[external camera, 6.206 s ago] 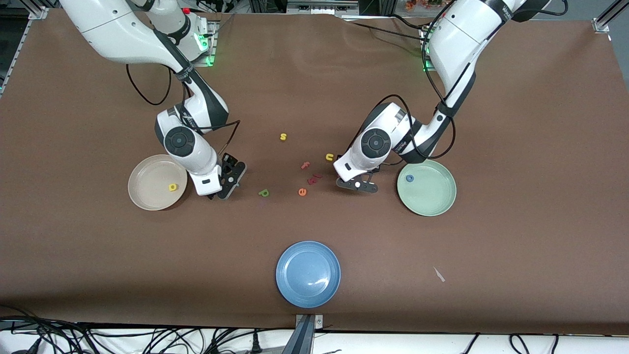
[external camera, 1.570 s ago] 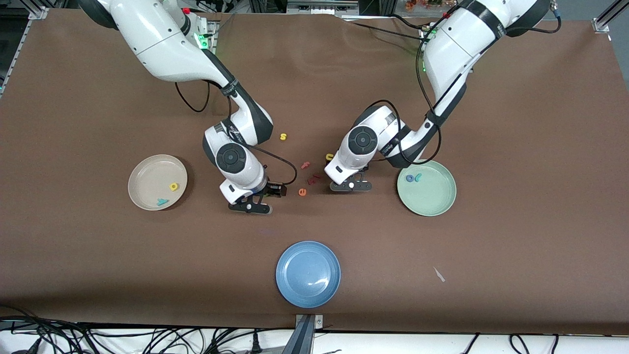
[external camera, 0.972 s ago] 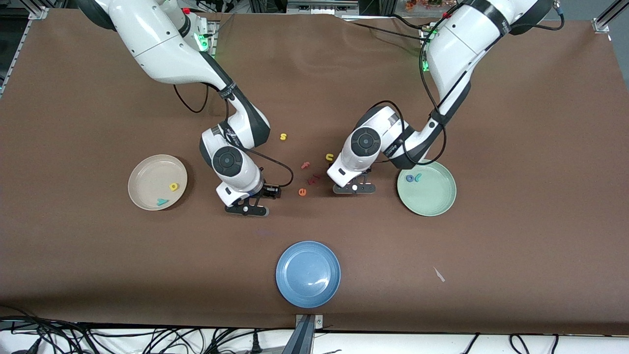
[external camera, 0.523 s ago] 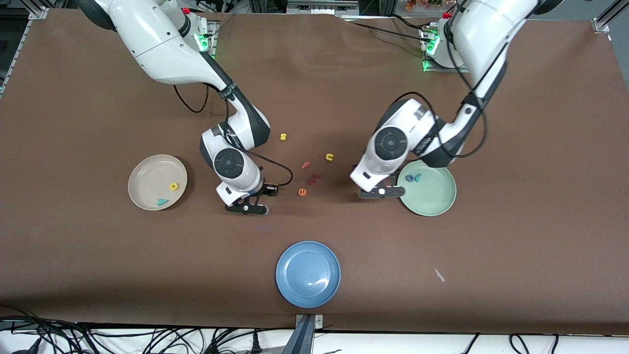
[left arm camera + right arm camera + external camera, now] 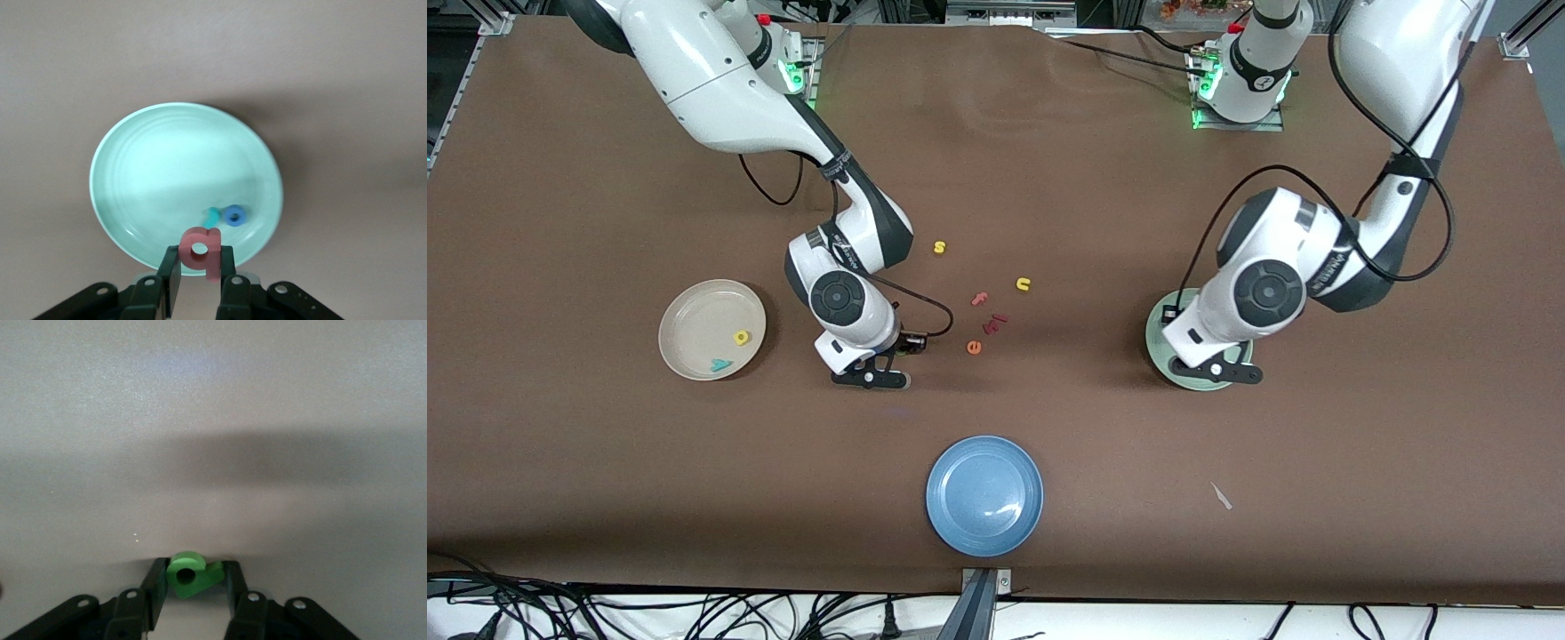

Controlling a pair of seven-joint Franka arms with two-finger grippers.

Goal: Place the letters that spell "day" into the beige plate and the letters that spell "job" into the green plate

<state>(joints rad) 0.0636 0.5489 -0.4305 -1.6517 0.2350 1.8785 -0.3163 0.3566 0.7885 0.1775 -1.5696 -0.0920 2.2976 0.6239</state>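
The left gripper (image 5: 199, 288) had swung over the green plate (image 5: 1158, 354), clamped on the pink foam letter (image 5: 201, 250). Toward that plate from the beige plate (image 5: 694, 324), the right gripper (image 5: 193, 593) pinched the green letter (image 5: 192, 574) on bare brown table (image 5: 996, 133)

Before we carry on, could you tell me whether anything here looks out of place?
Only a small pale scrap lying alone on the table, nearer the front camera than the green plate; it is no letter. The left gripper holds the pink "b" over that plate; the right gripper grips the green "a".
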